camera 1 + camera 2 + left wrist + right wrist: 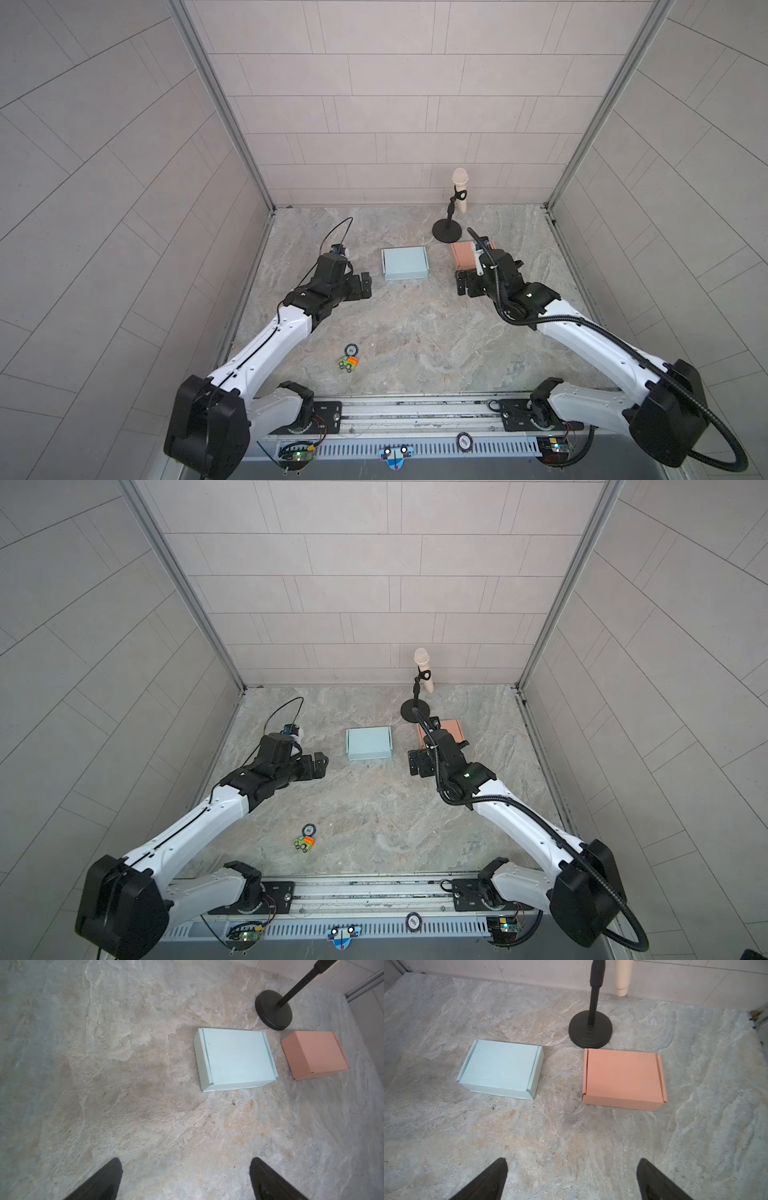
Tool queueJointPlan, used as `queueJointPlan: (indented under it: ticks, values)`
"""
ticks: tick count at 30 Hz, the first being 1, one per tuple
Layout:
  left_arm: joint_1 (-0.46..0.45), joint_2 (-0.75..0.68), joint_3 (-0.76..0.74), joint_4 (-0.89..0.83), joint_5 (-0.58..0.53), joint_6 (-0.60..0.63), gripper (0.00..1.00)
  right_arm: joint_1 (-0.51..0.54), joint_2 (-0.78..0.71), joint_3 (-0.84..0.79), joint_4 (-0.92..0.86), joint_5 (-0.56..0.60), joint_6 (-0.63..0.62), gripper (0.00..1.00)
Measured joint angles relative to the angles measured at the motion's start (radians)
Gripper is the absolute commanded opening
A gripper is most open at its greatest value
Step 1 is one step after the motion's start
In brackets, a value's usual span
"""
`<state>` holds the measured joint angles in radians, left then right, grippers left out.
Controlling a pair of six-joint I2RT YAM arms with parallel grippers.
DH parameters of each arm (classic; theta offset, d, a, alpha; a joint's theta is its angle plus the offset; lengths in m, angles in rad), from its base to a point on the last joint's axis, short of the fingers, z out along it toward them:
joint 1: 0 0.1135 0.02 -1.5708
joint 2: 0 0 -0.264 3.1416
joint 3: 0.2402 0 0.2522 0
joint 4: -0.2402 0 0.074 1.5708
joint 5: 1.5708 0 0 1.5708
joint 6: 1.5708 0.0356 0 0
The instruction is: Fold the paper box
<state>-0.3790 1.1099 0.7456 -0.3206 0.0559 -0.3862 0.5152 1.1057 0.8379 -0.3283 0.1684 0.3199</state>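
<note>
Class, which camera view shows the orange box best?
The right wrist view: the orange box lies whole and close. The left wrist view shows it smaller, aslant; in both top views the right arm partly hides it.

Two paper boxes (502, 1068) (623, 1076), one microphone stand (589, 1030)

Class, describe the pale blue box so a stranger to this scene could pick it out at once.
On the marbled table, find the black microphone stand at the back. In front of it lie two closed boxes side by side. The blue box is the left one in both top views; its neighbour is the orange box.
</note>
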Motion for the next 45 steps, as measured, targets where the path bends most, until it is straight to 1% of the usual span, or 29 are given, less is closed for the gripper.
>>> queueJointPlan:
  ticks: [6, 13, 18, 22, 26, 30, 32, 37, 41, 45]
  values:
    - [-0.006, -0.107, -0.032, -0.098, -0.082, 0.003, 1.0, -0.026, -0.216, -0.126, -0.034, 0.117, -0.032, 1.0]
    - [-0.006, -0.167, -0.032, -0.17, -0.238, 0.011, 1.0, -0.066, -0.357, -0.235, -0.042, 0.296, -0.029, 0.99]
    - [-0.006, -0.201, -0.035, -0.177, -0.373, 0.021, 1.0, -0.107, -0.493, -0.336, -0.033, 0.36, -0.056, 0.99]
    - [-0.006, -0.299, -0.087, -0.115, -0.519, 0.031, 1.0, -0.136, -0.608, -0.394, -0.021, 0.415, -0.08, 0.99]
    - [-0.006, -0.356, -0.157, -0.028, -0.579, 0.108, 1.0, -0.167, -0.674, -0.456, 0.018, 0.466, -0.09, 1.0]
    - [-0.006, -0.356, -0.198, 0.06, -0.609, 0.176, 1.0, -0.193, -0.675, -0.51, 0.04, 0.47, -0.114, 0.99]
    - [-0.006, -0.365, -0.238, 0.127, -0.645, 0.196, 1.0, -0.203, -0.663, -0.523, 0.045, 0.469, -0.123, 1.0]
    - [-0.006, -0.369, -0.373, 0.277, -0.739, 0.22, 1.0, -0.227, -0.681, -0.568, 0.12, 0.468, -0.14, 0.99]
    - [-0.006, -0.314, -0.434, 0.368, -0.805, 0.233, 1.0, -0.276, -0.678, -0.616, 0.167, 0.465, -0.134, 0.99]
    - [-0.006, -0.293, -0.478, 0.458, -0.825, 0.246, 1.0, -0.303, -0.637, -0.65, 0.206, 0.457, -0.125, 0.99]
